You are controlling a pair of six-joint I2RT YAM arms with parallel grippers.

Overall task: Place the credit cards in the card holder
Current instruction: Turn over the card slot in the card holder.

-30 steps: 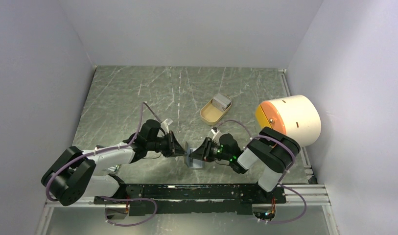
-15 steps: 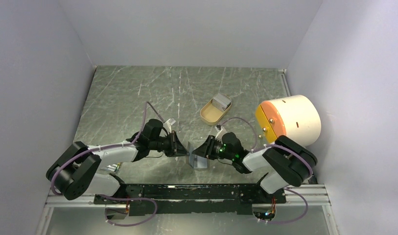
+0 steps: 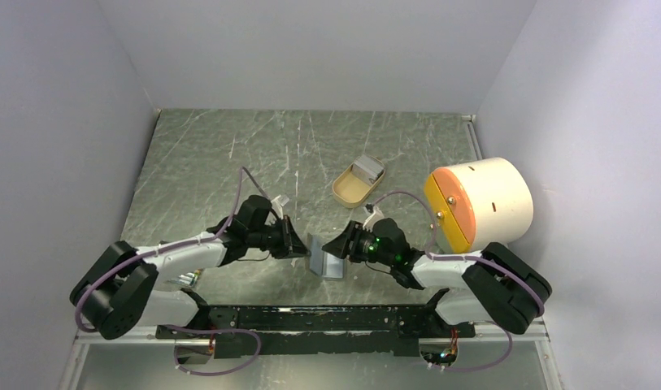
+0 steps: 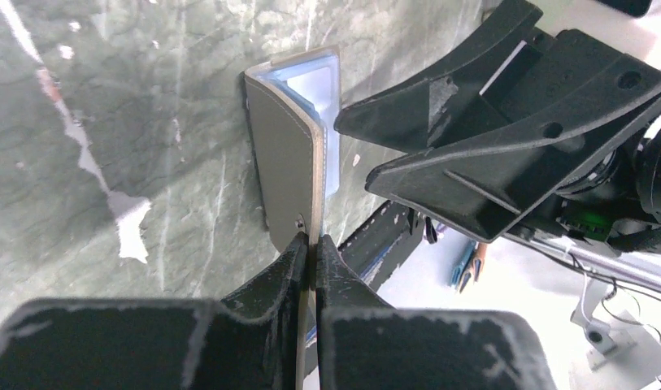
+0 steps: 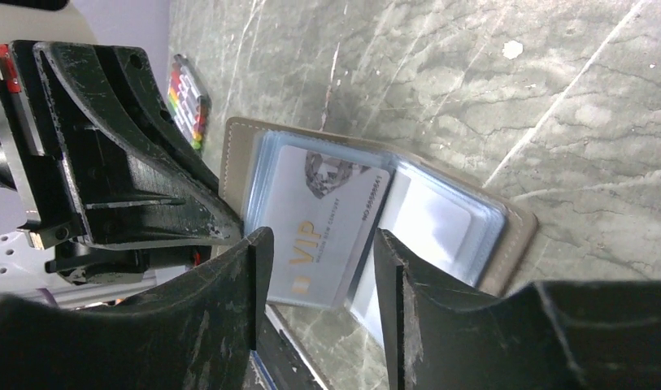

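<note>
The grey-olive card holder stands open on the table between my two grippers. My left gripper is shut on the edge of its cover, holding that flap upright. In the right wrist view the open holder shows bluish clear sleeves, and a pale card marked VIP lies in them, its near end sticking out. My right gripper is open, its jaws either side of that card's near end without touching it. It sits just right of the holder in the top view.
A tan oval tray lies behind the grippers. A big cream cylinder with an orange face stands at the right wall. A bundle of sticks with coloured tips lies near the left arm. The black base rail runs along the near edge.
My right gripper has risen slightly and drawn back a little to the right of the holder. The left gripper keeps its hold in place.
</note>
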